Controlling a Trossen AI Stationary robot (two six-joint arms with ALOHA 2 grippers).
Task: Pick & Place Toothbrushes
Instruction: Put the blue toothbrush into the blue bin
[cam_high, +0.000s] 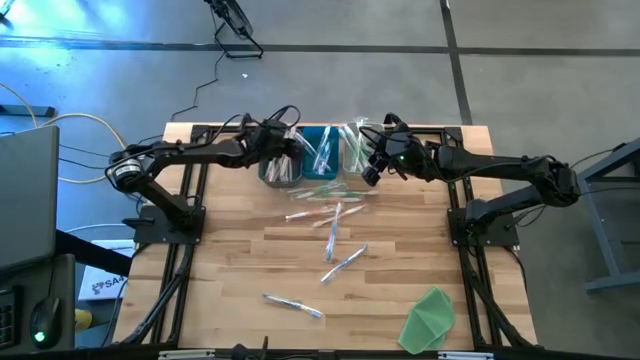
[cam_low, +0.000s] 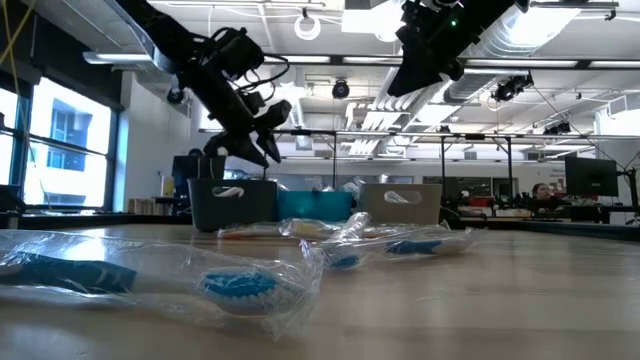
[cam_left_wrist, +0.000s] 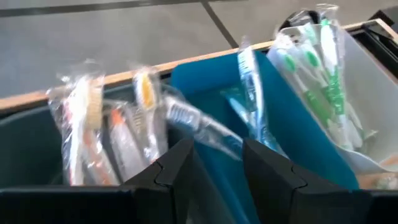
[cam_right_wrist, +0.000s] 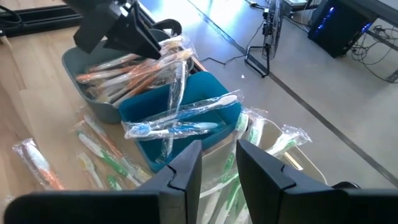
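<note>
A: Where is the left gripper (cam_high: 284, 156) placed, and how are its fingers set?

B: It is held over the grey bin (cam_high: 268, 176), just beside the wall shared with the blue bin (cam_high: 322, 166). Its fingers are parted partway and nothing is gripped. In the left wrist view a wrapped toothbrush (cam_left_wrist: 202, 127) is seen lying across that wall, just beyond the fingertips.

A: And the right gripper (cam_high: 371, 172)?

B: It is poised above the clear bin (cam_high: 353, 150). Only a narrow gap is left between its fingers, and nothing is held.

A: Where are the toothbrushes found?

B: Orange ones are packed in the grey bin, blue ones in the blue bin, green ones in the clear bin. All three bins are set at twelve o'clock on the wooden table (cam_high: 230, 260). The loose toothbrushes (cam_high: 335, 225) are scattered about the table's middle, with one more (cam_high: 293, 305) at seven o'clock. A green sheet (cam_high: 430, 318) is laid at five o'clock.

A: What is shown by one view alone?

B: Only in the low view is the room given: ceiling lights, windows and a person (cam_low: 545, 195) far off. A wrapped blue brush (cam_low: 240, 288) is seen close up there.
</note>
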